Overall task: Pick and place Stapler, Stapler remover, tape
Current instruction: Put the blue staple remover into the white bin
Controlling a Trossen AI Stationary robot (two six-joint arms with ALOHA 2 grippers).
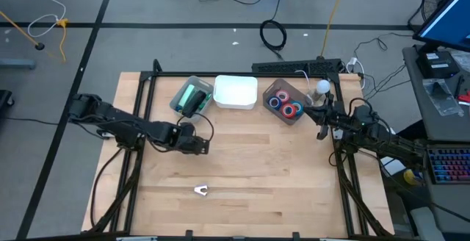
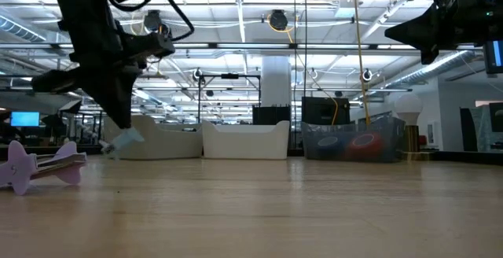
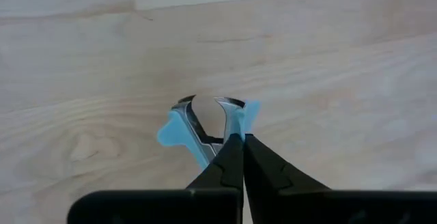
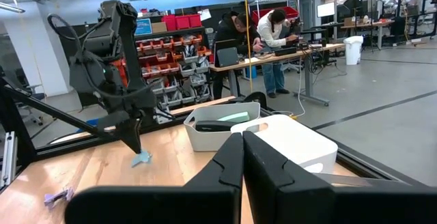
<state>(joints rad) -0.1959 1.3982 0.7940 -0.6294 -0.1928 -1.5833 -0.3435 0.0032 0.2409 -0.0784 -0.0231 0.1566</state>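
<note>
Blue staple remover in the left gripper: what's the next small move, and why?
Probably carry it toward the white bin at the back of the table. The left gripper is shut on the blue staple remover, and the low view shows it clear of the table. The white bin looks empty, while the neighbouring bins hold a stapler and the tape. The right gripper waits at the table's right edge.

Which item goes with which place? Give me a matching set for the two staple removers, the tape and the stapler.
1. blue staple remover
2. purple staple remover
3. tape rolls
4. green stapler

a. in the clear bin
b. loose on the table
c. in the grey bin
d. pinched in the left gripper

Pairs: 1-d, 2-b, 3-a, 4-c.
The right gripper waits shut at the table's right edge.
</note>
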